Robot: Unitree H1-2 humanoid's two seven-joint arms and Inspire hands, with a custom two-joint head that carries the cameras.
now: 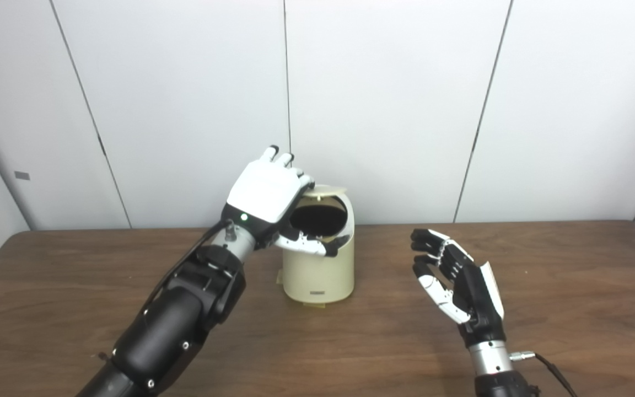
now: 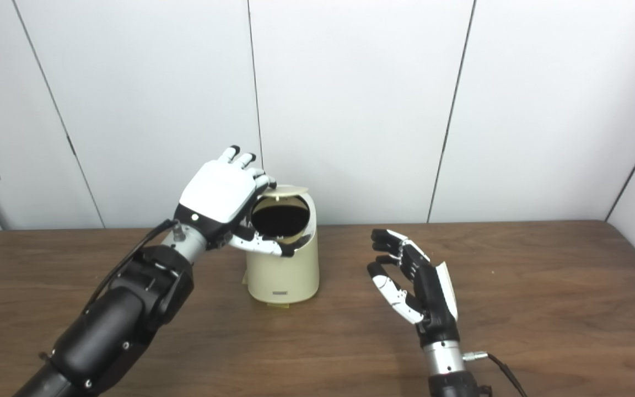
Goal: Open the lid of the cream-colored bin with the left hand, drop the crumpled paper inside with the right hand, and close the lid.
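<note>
The cream-colored bin (image 1: 318,273) stands upright in the middle of the table, toward the back. Its lid (image 1: 326,191) is raised and lies flat above the dark round opening (image 1: 317,216). My left hand (image 1: 267,194) rests at the bin's upper left, its fingers reaching over the lid's edge and its thumb (image 1: 309,246) lying across the lower rim of the opening. My right hand (image 1: 452,278) hovers to the right of the bin, open and empty, palm facing left. No crumpled paper shows in either view. The inside of the bin is too dark to see.
The brown wooden table (image 1: 571,286) runs to a white panelled wall (image 1: 405,99) close behind the bin. A cable (image 1: 554,375) trails from my right wrist at the bottom right.
</note>
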